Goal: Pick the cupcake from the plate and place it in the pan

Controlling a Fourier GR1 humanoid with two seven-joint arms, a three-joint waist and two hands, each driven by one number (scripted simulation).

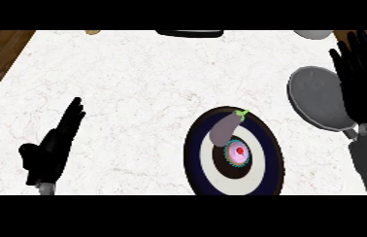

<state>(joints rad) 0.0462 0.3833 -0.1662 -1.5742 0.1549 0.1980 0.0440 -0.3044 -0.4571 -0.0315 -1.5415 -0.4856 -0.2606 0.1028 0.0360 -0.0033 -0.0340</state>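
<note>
Presently, the cupcake sits on the round dark-rimmed plate, close to the plate's middle. An eggplant lies on the same plate just beyond it, touching or nearly touching; I cannot tell which. The eggplant's long axis runs from the plate's middle toward the far right, green stem outermost.

The pan lies on the white counter near the right edge, just beside the plate's far right rim, its handle pointing back toward the near right corner.

My right hand hangs over the pan's right side, fingers straight and extended toward the far edge, holding nothing. The cupcake lies to its left and nearer to me. My left hand is near the near left corner, fingers straight, also holding nothing, well apart from the plate.

Judgement: the right hand is the nearer of the two, and it is on the pan's side, so the pick falls to it. The coming move calls for travel left and toward the near edge. The eggplant crowds the cupcake's far side, so approach from the near or right side looks safer.
</note>
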